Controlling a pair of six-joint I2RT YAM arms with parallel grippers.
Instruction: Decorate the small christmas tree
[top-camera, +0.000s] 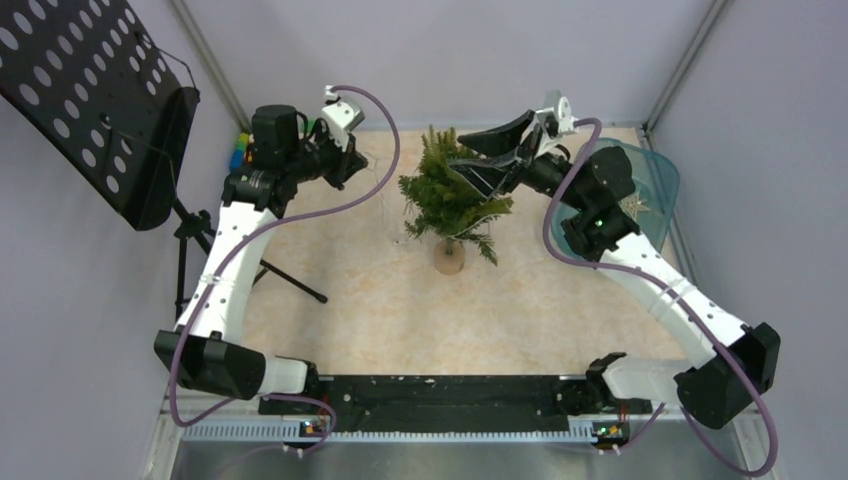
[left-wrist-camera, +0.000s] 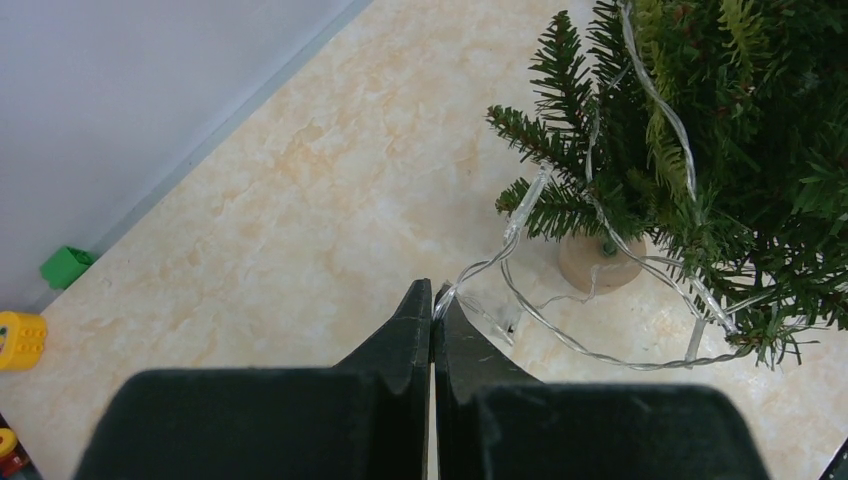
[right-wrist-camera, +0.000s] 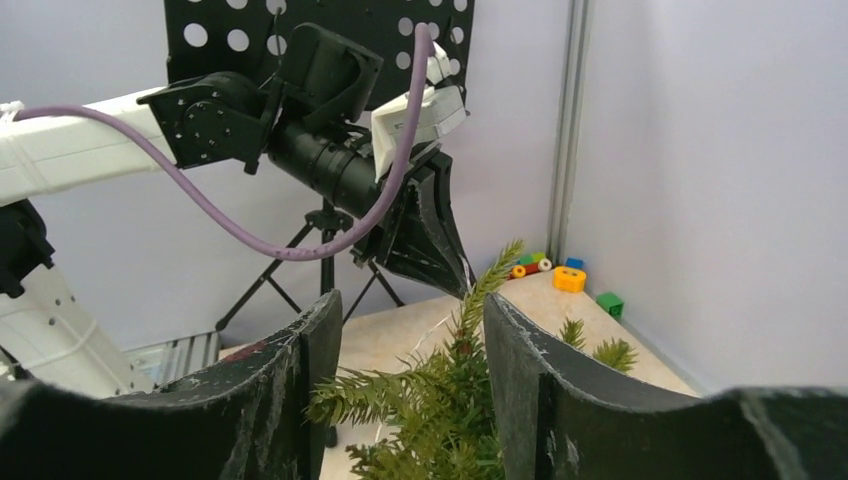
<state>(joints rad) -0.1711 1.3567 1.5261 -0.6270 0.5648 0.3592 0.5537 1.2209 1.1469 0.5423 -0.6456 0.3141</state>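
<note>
Small christmas tree (top-camera: 447, 195) is standing upright on its little round wooden base (top-camera: 449, 258), toward the far edge of the counter (top-camera: 380, 300), roughly mid-width. Clear light string (left-wrist-camera: 660, 100) is draped through the branches and loops down onto the counter beside the base. Left pincer (left-wrist-camera: 432, 300) is pressed together, pinching that string. Right pincer (right-wrist-camera: 410, 300) is spread, one finger either side of the treetop

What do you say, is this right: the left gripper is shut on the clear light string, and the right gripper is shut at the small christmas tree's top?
One part is wrong. The right gripper is open, not shut: in the right wrist view its fingers stand apart around the small christmas tree's top. The left gripper is shut on the clear light string.
</note>
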